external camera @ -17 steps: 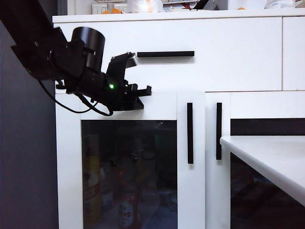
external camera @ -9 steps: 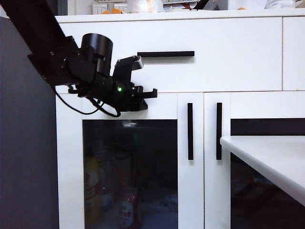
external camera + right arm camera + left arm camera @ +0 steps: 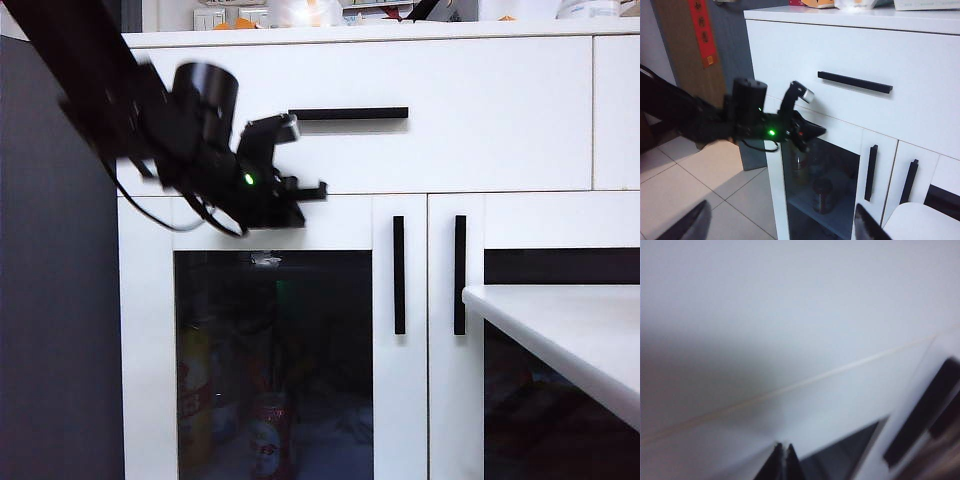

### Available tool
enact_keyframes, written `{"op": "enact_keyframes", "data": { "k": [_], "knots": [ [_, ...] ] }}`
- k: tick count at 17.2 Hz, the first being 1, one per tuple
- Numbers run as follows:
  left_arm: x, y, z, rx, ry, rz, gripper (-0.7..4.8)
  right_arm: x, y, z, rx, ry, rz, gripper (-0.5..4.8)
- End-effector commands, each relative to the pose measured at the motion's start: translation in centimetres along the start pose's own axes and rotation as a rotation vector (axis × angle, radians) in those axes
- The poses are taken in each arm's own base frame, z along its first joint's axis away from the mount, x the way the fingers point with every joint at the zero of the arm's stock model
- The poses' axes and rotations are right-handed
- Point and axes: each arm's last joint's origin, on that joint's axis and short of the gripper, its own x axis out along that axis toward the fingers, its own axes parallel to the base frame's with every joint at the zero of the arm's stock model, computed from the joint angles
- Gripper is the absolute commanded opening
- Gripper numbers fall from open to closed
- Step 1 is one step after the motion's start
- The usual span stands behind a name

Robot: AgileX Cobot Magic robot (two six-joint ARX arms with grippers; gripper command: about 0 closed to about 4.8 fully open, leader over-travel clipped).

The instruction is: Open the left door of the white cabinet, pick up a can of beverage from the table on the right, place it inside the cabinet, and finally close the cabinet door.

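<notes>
White cabinet (image 3: 500,120) fills the exterior view, drawer with a horizontal black handle (image 3: 347,113) across the top. Left door (image 3: 275,340) sits in the lower left of the frame, flush with the cabinet face, dark glass panel, vertical black handle (image 3: 399,275) along its right edge. Second door to its right has its own vertical handle (image 3: 459,274).

Left gripper (image 3: 312,190) is upper left of centre in the exterior view, blurred, up against the white top rail of the left door, just under the drawer seam; green light on the arm body. In the left wrist view the left gripper (image 3: 784,462) shows as two dark tips pressed together at the bottom edge, clenched with nothing between them, very close to the white cabinet face.

Right gripper (image 3: 782,222): its two dark fingertips (image 3: 690,222) sit wide apart at the bottom corners of the right wrist view, spread with nothing between them, well back from the cabinet.

Can (image 3: 268,440), red and white, is behind the door glass at the bottom of the exterior view, standing on a cabinet shelf beside a yellow bottle (image 3: 193,400). Table (image 3: 570,330) edge juts in at lower right, bare where visible.
</notes>
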Motion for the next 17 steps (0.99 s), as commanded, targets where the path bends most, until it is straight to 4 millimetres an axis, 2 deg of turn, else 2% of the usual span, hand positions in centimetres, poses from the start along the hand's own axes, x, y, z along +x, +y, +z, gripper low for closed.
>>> {"op": "enact_keyframes", "data": {
  "k": [1,3,5,6,7,8,10,11,12,13,17],
  "knots": [
    [-3.0,-0.1,3.3,-0.008,0.087,-0.003,-0.06,-0.7,-0.1,0.7,0.004,-0.068,-0.045,3.64],
    [-5.2,-0.1,5.7,-0.008,0.083,-0.005,-0.06,-1.0,-0.2,0.8,0.004,-0.086,-0.070,3.64],
    [-8.2,-0.3,8.6,-0.006,0.062,-0.006,-0.06,-1.6,-0.1,0.9,0.005,-0.110,-0.065,3.64],
    [-11.4,-0.5,10.9,-0.004,0.047,-0.006,-0.06,-2.3,-0.1,1.1,0.005,-0.144,-0.065,3.64],
    [-13.7,-0.6,12.3,0.000,0.039,-0.002,-0.06,-3.0,-0.1,1.3,0.001,-0.173,-0.066,3.64],
    [-15.1,-0.7,13.0,0.001,0.034,0.001,-0.06,-3.6,-0.1,1.4,-0.003,-0.185,-0.066,3.63],
    [-19.4,-1.1,14.9,0.002,0.018,0.002,-0.06,-5.2,0.0,1.9,-0.021,-0.175,-0.067,3.63],
    [-22.4,-1.4,15.7,0.002,0.018,0.001,-0.06,-6.3,0.0,2.3,-0.022,-0.141,-0.068,3.64],
    [-24.5,-1.6,16.0,-0.002,0.024,0.001,-0.06,-7.0,0.1,2.8,-0.023,-0.128,-0.066,3.64],
    [-25.8,-1.7,16.1,-0.004,0.032,0.001,-0.06,-7.4,0.1,3.2,-0.024,-0.133,-0.065,3.64],
    [-34.4,-2.7,15.5,-0.016,0.013,0.003,-0.05,-9.9,0.2,4.8,-0.024,-0.126,-0.064,3.64]
  ]
}}
